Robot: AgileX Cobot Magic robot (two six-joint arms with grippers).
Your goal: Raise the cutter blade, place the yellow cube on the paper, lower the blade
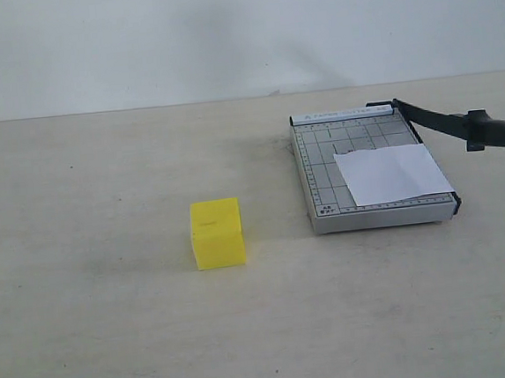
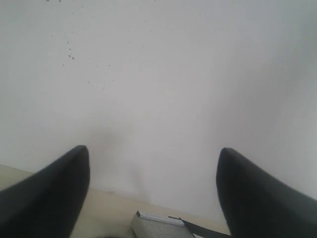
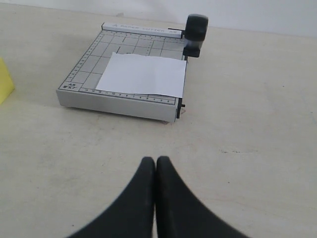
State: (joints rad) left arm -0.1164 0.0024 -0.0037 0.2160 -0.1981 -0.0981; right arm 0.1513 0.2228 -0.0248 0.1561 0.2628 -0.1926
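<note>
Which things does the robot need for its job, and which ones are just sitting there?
For the job:
- cutter blade, raised
- yellow cube
- paper, lying on the grey trimmer board

Just there:
- table
- white wall

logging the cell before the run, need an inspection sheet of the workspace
surface: beige tabletop, faint scuffs
cutter blade: raised, handle out past the trimmer board's right edge
paper: flat on the grey trimmer board, by the blade edge
yellow cube: on the table left of the trimmer board, apart from it
clutter: nothing seen
left gripper: open, empty, facing the wall
right gripper: shut, empty, above the table short of the trimmer board
cables: nothing seen
surroundings: plain white wall
</note>
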